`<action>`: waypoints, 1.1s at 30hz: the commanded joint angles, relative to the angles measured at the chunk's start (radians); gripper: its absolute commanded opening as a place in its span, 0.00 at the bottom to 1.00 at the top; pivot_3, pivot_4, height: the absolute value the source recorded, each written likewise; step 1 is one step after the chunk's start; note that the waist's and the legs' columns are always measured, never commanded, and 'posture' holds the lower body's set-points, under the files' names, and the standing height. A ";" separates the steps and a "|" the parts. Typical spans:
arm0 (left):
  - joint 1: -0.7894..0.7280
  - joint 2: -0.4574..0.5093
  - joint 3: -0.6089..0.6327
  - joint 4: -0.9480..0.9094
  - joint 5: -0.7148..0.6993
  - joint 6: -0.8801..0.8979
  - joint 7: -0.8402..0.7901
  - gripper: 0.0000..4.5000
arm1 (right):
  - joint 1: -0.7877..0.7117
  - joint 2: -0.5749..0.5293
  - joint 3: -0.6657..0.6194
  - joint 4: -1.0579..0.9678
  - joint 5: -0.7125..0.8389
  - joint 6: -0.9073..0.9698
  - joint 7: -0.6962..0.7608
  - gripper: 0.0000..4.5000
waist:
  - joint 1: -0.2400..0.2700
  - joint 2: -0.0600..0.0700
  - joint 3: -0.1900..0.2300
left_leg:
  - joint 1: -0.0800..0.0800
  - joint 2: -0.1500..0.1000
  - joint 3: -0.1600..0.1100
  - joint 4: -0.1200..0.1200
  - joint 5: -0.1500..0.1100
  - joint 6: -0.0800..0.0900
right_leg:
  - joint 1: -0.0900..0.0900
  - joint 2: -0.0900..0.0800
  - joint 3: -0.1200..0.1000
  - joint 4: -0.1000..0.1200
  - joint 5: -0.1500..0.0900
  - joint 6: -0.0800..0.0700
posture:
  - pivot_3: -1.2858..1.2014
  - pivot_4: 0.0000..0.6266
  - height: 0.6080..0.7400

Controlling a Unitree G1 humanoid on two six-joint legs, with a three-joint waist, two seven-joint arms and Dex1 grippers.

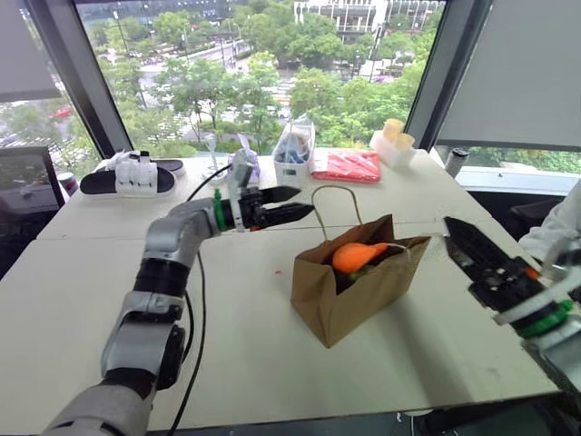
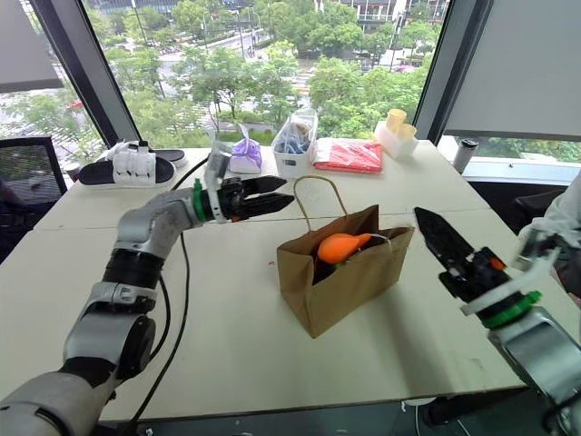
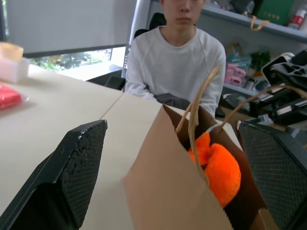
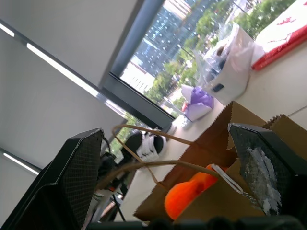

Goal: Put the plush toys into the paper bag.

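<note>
1. We see the plain brown kraft paper bag (image 1: 349, 295) standing upright and open-mouthed near the middle of the white desk (image 1: 73, 291), with bare desktop on every side of it and a wide bare strip between it and the near edge.
2. The bright orange plush toy (image 1: 354, 256) sits inside the bag, its top rising to the mouth; a sliver of the light green plush toy (image 1: 363, 270) shows just under it.
3. Our left gripper (image 1: 295, 204) hangs above the desk, beside the bag's far-left side, its two black fingers spread apart and gripping nothing.
4. Our right gripper (image 1: 467, 245) hangs off the bag's right side, near the desk's right edge, jaws likewise apart and empty.
5. Along the far edge, well apart from the bag, stand a flat red packet (image 1: 347, 166), a white box with a clear plastic bag of blue items (image 1: 292, 154), a purple pouch (image 2: 245, 154) and a black-and-white sandal (image 1: 134, 177).
6. A black cable (image 1: 198, 300) runs across the left half of the desk.
7. Beyond the far edge a large window (image 1: 272, 64) shows trees; a person in a white top (image 3: 175, 62) sits past the right edge.
</note>
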 commanded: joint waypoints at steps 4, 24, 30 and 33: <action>0.083 0.037 0.043 -0.178 -0.081 0.115 0.063 0.99 | 0.043 -0.039 -0.075 -0.079 0.051 -0.021 0.050 1.00 | 0.004 0.000 0.000 | 0.001 0.000 0.000 0.001 0.000 0.000 | 0.001 -0.001 0.000 -0.001 0.000 0.000 | 0.52 0.24 1.00; 0.301 0.156 -0.103 -0.463 -0.152 0.204 -0.051 1.00 | 0.032 -0.080 0.424 -0.125 -0.637 0.099 0.299 0.01 | 0.007 -0.001 0.000 | 0.007 0.001 0.001 0.000 0.000 0.000 | 0.006 -0.001 0.000 -0.003 -0.002 -0.002 | 0.52 0.24 1.00; 0.315 0.142 -0.163 -0.488 -0.107 0.133 -0.038 1.00 | -0.054 -0.026 0.469 -0.071 -0.681 0.099 0.297 0.01 | 0.007 -0.001 0.000 | 0.001 -0.001 0.000 0.001 0.000 -0.001 | 0.002 -0.002 0.000 -0.003 -0.001 -0.002 | 0.52 0.24 1.00; 0.311 0.125 -0.234 -0.501 -0.061 0.078 -0.054 1.00 | -0.082 0.003 0.489 -0.053 -0.701 0.106 0.289 0.01 | 0.007 -0.001 0.000 | 0.002 -0.001 0.000 0.001 0.000 -0.001 | 0.003 -0.002 0.000 -0.003 -0.001 -0.002 | 0.52 0.24 1.00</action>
